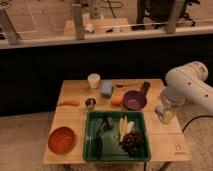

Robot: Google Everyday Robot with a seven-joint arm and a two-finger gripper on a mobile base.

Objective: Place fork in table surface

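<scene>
The table surface [70,92] is pale, matt, smooth wood, the green tray [88,142] and purple bowl [134,101] look like glossy plastic, the fork's [126,85] material is unclear, and the gripper [165,116], over the table's right edge, hangs from a smooth white arm [187,85].

No legible text or markings

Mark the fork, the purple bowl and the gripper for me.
fork [126,85]: camera view, middle of its thin shaft.
purple bowl [134,102]: camera view, its inner wall.
gripper [165,118]: camera view, between its fingers, at the right edge of the table surface [169,139].
</scene>
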